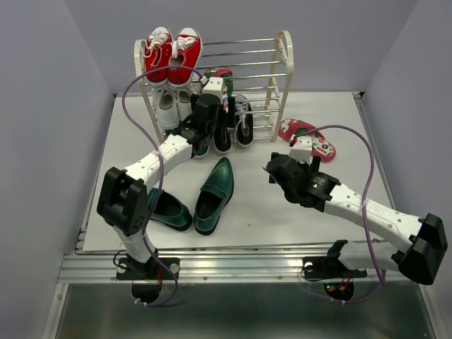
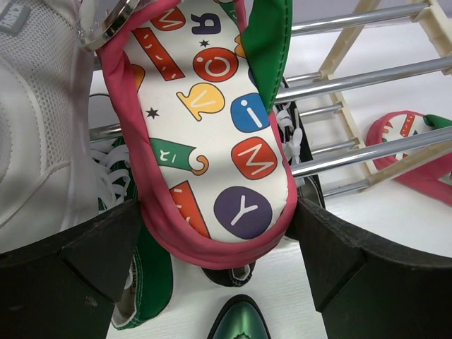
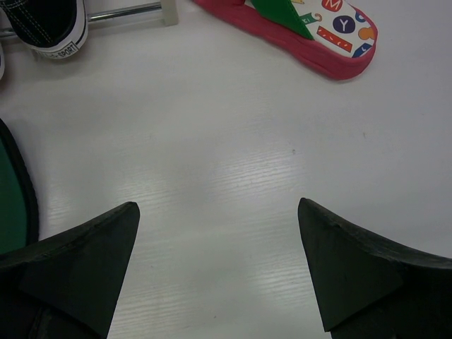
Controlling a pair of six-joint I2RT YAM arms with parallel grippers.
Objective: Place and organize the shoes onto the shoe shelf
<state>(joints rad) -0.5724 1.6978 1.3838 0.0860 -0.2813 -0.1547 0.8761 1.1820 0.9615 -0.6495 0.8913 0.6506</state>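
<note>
My left gripper (image 1: 214, 99) is open around the heel of a red flip-flop (image 2: 212, 134) with a printed footbed, up against the shoe shelf (image 1: 272, 70); its fingers (image 2: 99, 261) are on both sides. In the top view this flip-flop (image 1: 217, 74) pokes above the gripper at mid-tier height. The second flip-flop (image 1: 307, 138) lies on the table right of the shelf, also in the right wrist view (image 3: 311, 32). Black sneakers (image 1: 233, 127) sit on the lowest tier. Two green loafers (image 1: 215, 191) lie on the table in front. My right gripper (image 1: 274, 169) is open and empty over bare table (image 3: 219, 268).
Red sneakers (image 1: 173, 53) sit on the top tier and white sneakers (image 1: 169, 106) on a middle tier at the left. The table (image 1: 325, 106) has side walls left and right. A loafer toe (image 2: 240, 321) lies just below my left gripper.
</note>
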